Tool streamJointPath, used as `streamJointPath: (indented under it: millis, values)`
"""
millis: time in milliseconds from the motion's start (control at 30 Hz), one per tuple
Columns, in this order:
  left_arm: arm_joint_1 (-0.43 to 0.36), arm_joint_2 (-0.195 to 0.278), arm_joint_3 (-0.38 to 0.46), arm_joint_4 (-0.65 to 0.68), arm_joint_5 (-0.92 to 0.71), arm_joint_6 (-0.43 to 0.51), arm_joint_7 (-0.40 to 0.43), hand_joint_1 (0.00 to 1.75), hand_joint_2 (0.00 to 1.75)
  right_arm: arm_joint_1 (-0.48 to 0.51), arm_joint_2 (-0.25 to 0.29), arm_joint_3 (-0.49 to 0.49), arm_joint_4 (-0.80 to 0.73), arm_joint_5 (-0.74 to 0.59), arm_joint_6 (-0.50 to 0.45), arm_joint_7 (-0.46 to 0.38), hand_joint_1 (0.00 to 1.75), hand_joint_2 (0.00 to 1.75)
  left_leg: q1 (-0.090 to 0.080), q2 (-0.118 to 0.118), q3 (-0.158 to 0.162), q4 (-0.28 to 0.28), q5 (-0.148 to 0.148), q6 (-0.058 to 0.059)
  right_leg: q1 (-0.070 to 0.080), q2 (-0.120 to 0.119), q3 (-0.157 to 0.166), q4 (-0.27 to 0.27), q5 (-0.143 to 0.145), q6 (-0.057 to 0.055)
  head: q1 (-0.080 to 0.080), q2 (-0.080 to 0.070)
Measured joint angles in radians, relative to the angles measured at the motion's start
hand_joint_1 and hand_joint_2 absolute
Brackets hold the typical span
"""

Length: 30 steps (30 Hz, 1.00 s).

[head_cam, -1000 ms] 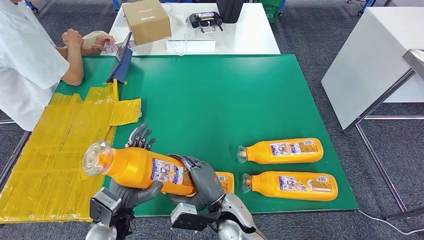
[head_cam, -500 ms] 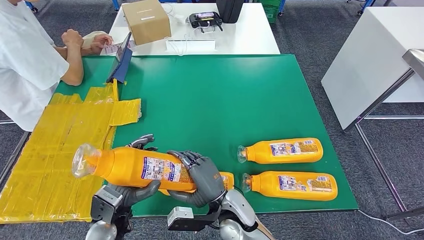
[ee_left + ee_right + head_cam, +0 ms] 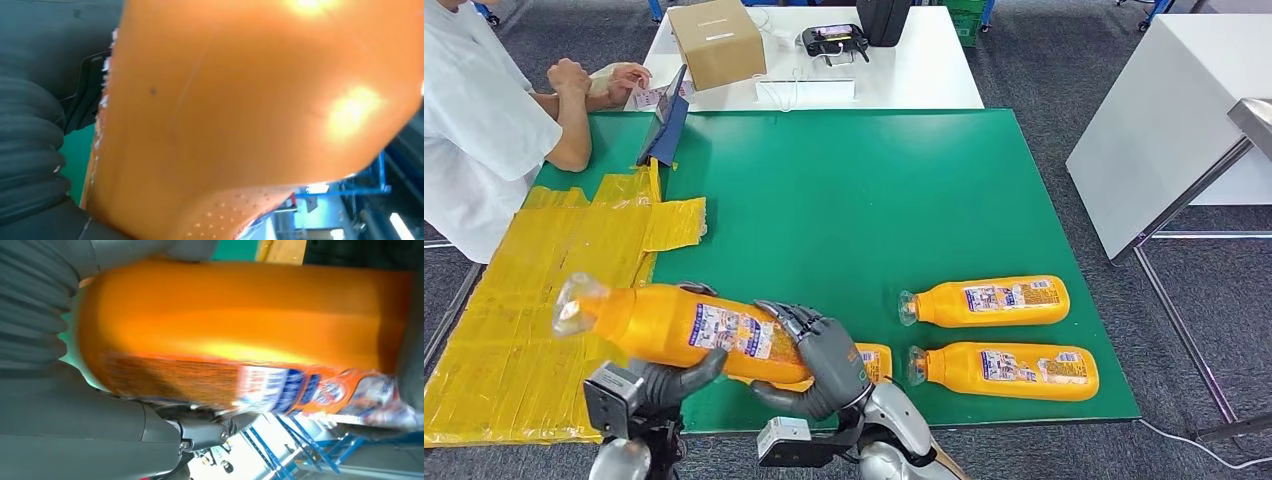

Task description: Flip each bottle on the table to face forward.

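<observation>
Both hands are on one orange bottle, lifted off the green table near its front edge. The right hand wraps over the base end, dark fingers along the far side. The left hand cups it from underneath around the middle, thumb poking up the near side. Bottle's roughly on its side, clear cap pointing left and tipped a bit up, out over the yellow sheets. In the right wrist view the bottle sits snug against the hand's grey cover, label blurry. Left wrist view is basically orange plastic pressed close, so I can't make out the fingers there.

Just under the right hand there's a second bottle lying on the table, mostly hidden, only its base end peeking out. Right of that, two more lie flat, caps pointing left, labels up: the far bottle and the near bottle, one just behind the other, close but not touching.

Further out, a person in white leans on the table's far left corner next to a propped tablet. Behind the green table is a white table with a box and a small black device.
</observation>
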Motion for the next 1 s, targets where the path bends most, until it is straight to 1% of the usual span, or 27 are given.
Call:
streamJointPath:
  millis: [67,100,133,167,200,267,300,333,367,400,467,533,700,733,767,800,833,900,933,1000]
  values:
    - [-0.015,0.004,0.029,0.000,0.013,0.000,0.008,1.75,1.75,0.013,-0.001,-0.001,-0.009,-0.012,-0.009,-0.007,0.00,0.00,0.000,0.000,0.000,0.000,0.000,0.000,0.000,0.000,0.000,0.000,0.000,0.000,0.000,0.000]
    - [-0.027,0.008,0.046,0.001,-0.017,0.026,0.011,1.75,1.75,0.020,-0.003,-0.001,-0.016,-0.010,-0.014,-0.006,0.00,0.00,0.000,0.000,0.000,0.000,0.000,0.000,0.000,0.000,0.000,0.000,0.000,0.000,0.000,0.000]
    - [-0.042,0.015,0.065,0.003,-0.082,0.072,0.020,1.75,1.75,0.028,-0.005,-0.003,-0.025,-0.001,-0.018,-0.001,0.00,0.00,0.000,0.000,0.000,0.000,0.000,0.000,0.000,0.000,0.000,0.000,0.000,0.000,0.000,0.000]
    - [-0.062,0.023,0.084,0.008,-0.184,0.136,0.039,1.75,1.75,0.037,-0.008,-0.005,-0.036,0.015,-0.021,0.010,0.00,0.00,0.000,0.000,0.000,0.000,0.000,0.000,0.000,0.000,0.000,0.000,0.000,0.000,0.000,0.000]
    - [-0.087,0.035,0.100,0.018,-0.330,0.205,0.074,1.75,1.75,0.046,-0.012,-0.007,-0.049,0.040,-0.019,0.027,0.00,0.00,0.001,0.000,0.000,0.000,0.001,0.000,0.000,-0.001,0.000,0.000,0.000,0.000,0.000,0.000]
    - [-0.152,0.072,0.126,0.064,-0.703,0.311,0.184,1.75,1.75,0.058,-0.021,-0.015,-0.079,0.108,-0.003,0.077,0.00,0.00,0.001,-0.001,0.000,0.000,0.001,0.000,0.001,-0.001,0.000,0.000,0.000,0.000,0.000,0.000]
    - [-0.191,0.094,0.137,0.104,-0.894,0.336,0.249,1.75,1.75,0.061,-0.026,-0.019,-0.094,0.149,0.010,0.107,0.00,0.00,0.001,-0.001,0.000,0.000,0.002,0.000,0.001,-0.002,0.000,0.000,0.000,0.000,0.000,0.000]
    - [-0.231,0.118,0.147,0.151,-1.053,0.344,0.306,1.75,1.75,0.063,-0.032,-0.024,-0.108,0.187,0.023,0.135,0.00,0.00,0.001,-0.001,0.000,0.000,0.002,0.000,0.001,-0.001,0.001,0.001,0.001,-0.001,0.000,0.000]
    - [-0.270,0.143,0.157,0.203,-1.174,0.346,0.351,1.75,1.75,0.064,-0.037,-0.027,-0.120,0.219,0.033,0.159,0.00,0.00,0.001,0.000,0.000,0.000,0.003,0.000,0.001,-0.001,0.000,0.001,0.002,-0.002,0.000,0.000]
    - [-0.303,0.165,0.165,0.251,-1.246,0.347,0.379,1.75,1.75,0.064,-0.041,-0.030,-0.129,0.239,0.040,0.174,0.00,0.00,0.001,0.003,0.000,0.000,0.003,0.000,0.001,0.000,-0.001,0.001,0.003,-0.003,0.000,0.000]
    - [-0.351,0.200,0.179,0.324,-1.291,0.355,0.400,1.75,1.75,0.064,-0.049,-0.034,-0.143,0.254,0.045,0.186,0.00,0.00,0.001,0.007,0.000,0.000,0.003,0.000,0.001,0.003,-0.002,0.001,0.004,-0.005,0.000,0.000]
    - [-0.380,0.221,0.185,0.372,-1.286,0.362,0.404,1.75,1.75,0.065,-0.054,-0.038,-0.152,0.258,0.046,0.190,0.00,0.00,0.001,0.008,0.000,0.000,0.003,0.000,0.001,0.003,-0.002,0.001,0.005,-0.006,0.000,0.000]
    - [-0.412,0.244,0.187,0.445,-1.286,0.367,0.407,1.75,1.75,0.065,-0.060,-0.046,-0.164,0.260,0.048,0.193,0.00,0.00,0.000,0.005,-0.001,0.000,0.003,0.000,0.001,0.003,-0.003,0.001,0.005,-0.006,0.000,0.000]
    - [-0.416,0.247,0.187,0.453,-1.298,0.362,0.418,1.75,1.75,0.065,-0.061,-0.047,-0.165,0.263,0.051,0.194,0.00,0.00,0.000,0.005,-0.001,0.000,0.003,0.000,0.001,0.003,-0.003,0.001,0.005,-0.006,0.000,0.000]
    - [-0.423,0.254,0.182,0.463,-1.324,0.349,0.447,1.75,1.75,0.063,-0.062,-0.047,-0.166,0.268,0.059,0.200,0.00,0.00,0.000,0.005,-0.001,0.000,0.003,0.000,0.001,0.003,-0.003,0.001,0.005,-0.006,0.000,0.000]
    - [-0.435,0.267,0.169,0.479,-1.360,0.330,0.497,1.75,1.75,0.060,-0.063,-0.047,-0.166,0.277,0.072,0.208,0.00,0.44,0.000,0.005,-0.002,0.000,0.003,0.000,0.001,0.003,-0.004,0.001,0.005,-0.006,0.001,0.000]
    - [-0.455,0.287,0.142,0.508,-1.399,0.309,0.566,1.75,1.75,0.054,-0.065,-0.046,-0.165,0.289,0.088,0.219,0.00,0.87,0.000,0.005,-0.002,0.000,0.003,0.000,0.001,0.003,-0.004,0.001,0.005,-0.006,0.001,0.000]
    - [-0.519,0.336,0.052,0.603,-1.445,0.278,0.690,1.75,1.75,0.036,-0.069,-0.042,-0.159,0.312,0.118,0.240,0.00,1.75,0.001,0.006,-0.002,0.000,0.004,-0.001,0.001,0.003,-0.005,0.002,0.005,-0.006,0.000,0.000]
    - [-0.557,0.357,-0.002,0.667,-1.452,0.270,0.728,1.75,1.75,0.025,-0.071,-0.038,-0.152,0.321,0.129,0.249,0.00,1.75,0.001,0.006,-0.002,0.000,0.005,-0.001,0.001,0.003,-0.005,0.002,0.005,-0.006,0.000,0.000]
    - [-0.623,0.383,-0.105,0.797,-1.458,0.255,0.754,1.75,1.75,0.000,-0.074,-0.028,-0.136,0.334,0.147,0.262,0.00,1.75,0.001,0.006,-0.002,0.000,0.006,-0.003,0.002,0.003,-0.005,0.004,0.005,-0.006,0.000,0.000]
